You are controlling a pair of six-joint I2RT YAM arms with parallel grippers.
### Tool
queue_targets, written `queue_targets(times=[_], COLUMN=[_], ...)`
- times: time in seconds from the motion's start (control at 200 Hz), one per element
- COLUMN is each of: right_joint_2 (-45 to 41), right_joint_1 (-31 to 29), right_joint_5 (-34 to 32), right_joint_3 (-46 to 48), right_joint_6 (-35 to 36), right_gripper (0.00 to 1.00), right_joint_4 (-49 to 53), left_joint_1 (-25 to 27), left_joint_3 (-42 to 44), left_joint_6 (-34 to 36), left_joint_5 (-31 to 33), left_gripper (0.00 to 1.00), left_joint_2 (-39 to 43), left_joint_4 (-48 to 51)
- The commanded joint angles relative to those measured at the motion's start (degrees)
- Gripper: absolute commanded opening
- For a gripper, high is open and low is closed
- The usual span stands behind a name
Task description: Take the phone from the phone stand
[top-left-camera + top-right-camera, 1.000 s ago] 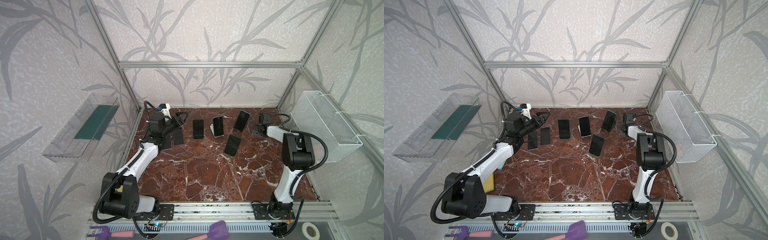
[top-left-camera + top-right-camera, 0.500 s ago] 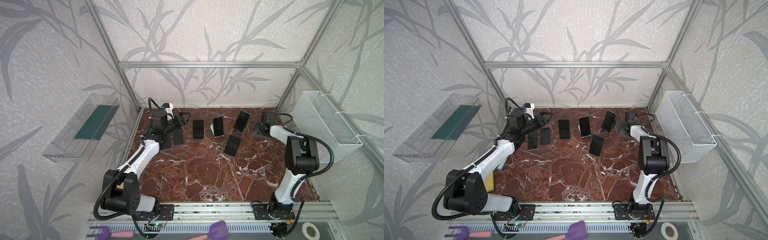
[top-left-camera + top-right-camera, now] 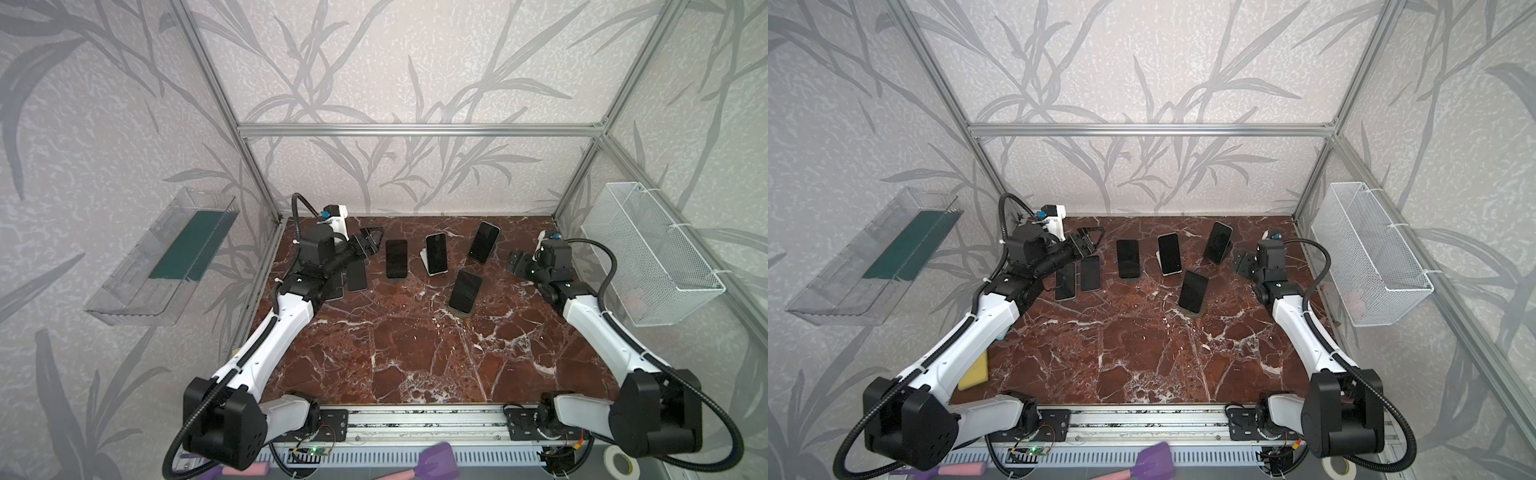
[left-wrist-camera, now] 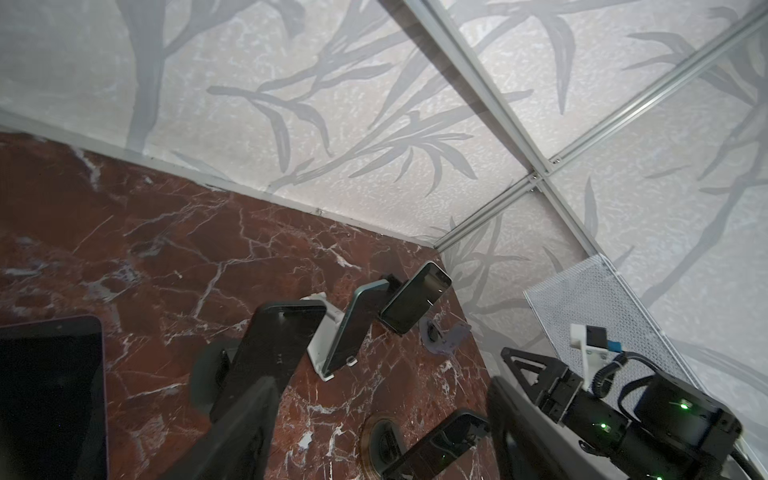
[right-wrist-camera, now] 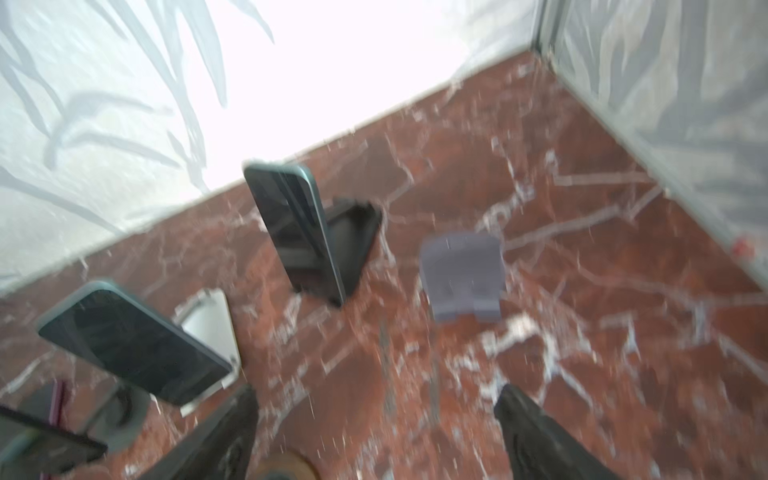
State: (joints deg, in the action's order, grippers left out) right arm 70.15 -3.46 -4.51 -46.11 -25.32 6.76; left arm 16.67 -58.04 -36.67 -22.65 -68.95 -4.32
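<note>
Reaching is the step in hand, I judge, since both arms carry nothing. At the upper left of the marble floor (image 3: pixel 415 365) in a top view, the left gripper (image 3: pixel 373 240) hangs with fingers spread and empty, beside two flat phones (image 3: pixel 1091 273) (presumably ones taken off their stands). Just right of it the nearest phone (image 3: pixel 396 258) leans on its dark stand (image 4: pixel 203 374), the likely next target. The move calls for closing on its long edges and lifting clear of the cradle lip. Further right, three more propped phones (image 3: pixel 435 253) stand apart, with clear gaps between them. At the right, below the wire basket (image 3: pixel 648 257), the right gripper (image 3: pixel 515 264) is spread and empty too. The lower floor lies mostly bare.
</note>
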Motion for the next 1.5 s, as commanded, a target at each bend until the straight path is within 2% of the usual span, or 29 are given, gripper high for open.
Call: queue_targets(times=[0.0,0.175,0.281,0.441,0.541,0.596,0.676,0.721,0.772,0.852,0.912,0.942,1.012,1.222,1.498], right_joint_2=[-2.7,1.52,3.61,2.89,5.17,6.21,7.16,8.71,11.11,16.24,20.18,21.01,20.59,18.01,16.33], right_joint_1=[-0.19,0.91,0.98,0.99,1.0,1.24,1.35,1.42,1.64,2.3,2.65,2.59,2.3,1.97,1.06], right_joint_5=[-3.77,2.22,7.3,5.54,4.22,1.84,1.65,1.54,1.9,4.07,6.7,10.47,12.04,11.63,9.55], right_joint_3=[5.44,14.8,20.51,20.57,22.95,22.68,22.55,22.25,21.24,19.35,18.03,17.6,17.24,18.33,18.62], right_joint_6=[-2.86,-5.94,-7.24,-7.64,-6.96,-8.36,-8.52,-9.04,-10.28,-13.98,-16.91,-16.42,-16.85,-18.86,-22.03], right_gripper=[0.89,0.89,0.85,0.85,0.8,0.78,0.78,0.8,0.83,0.89,0.86,0.85,0.91,0.91,0.91], right_joint_4=[-1.92,-18.33,-30.64,-28.33,-34.43,-33.25,-34.91,-36.07,-36.12,-36.13,-35.96,-36.69,-35.86,-33.41,-31.24], left_joint_1=[4.51,14.78,21.91,30.96,34.74,36.64,38.33,39.59,40.53,41.48,41.67,41.76,41.86,42.4,42.4], left_joint_3=[-1.02,-1.79,-1.52,0.18,-1.97,-4.86,-10.02,-11.21,-11.88,-13.48,-15.7,-16.6,-17.6,-19.37,-20.94], left_joint_6=[6.38,13.99,19.87,26.18,25.85,24.34,22.3,21.86,21.88,20.85,19.2,18.56,17.33,15.26,15.11], left_joint_5=[1.44,2.37,7.12,17.46,20.78,25.16,28.59,32.05,33.03,34.48,36.45,36.86,37.3,38.56,36.0], left_gripper=[0.79,0.82,0.86,0.93,0.99,0.99,0.99,0.99,0.99,0.99,0.99,0.99,0.99,0.99,0.99], left_joint_2=[2.21,0.63,-0.6,-3.36,-8.05,-11.65,-16.59,-18.28,-19.62,-22.05,-24.47,-25.57,-27.7,-31.81,-36.03], left_joint_4=[-0.22,2.44,4.41,2.96,2.55,4.85,9.33,9.55,8.56,8.67,11.27,12.35,12.86,12.33,9.79])
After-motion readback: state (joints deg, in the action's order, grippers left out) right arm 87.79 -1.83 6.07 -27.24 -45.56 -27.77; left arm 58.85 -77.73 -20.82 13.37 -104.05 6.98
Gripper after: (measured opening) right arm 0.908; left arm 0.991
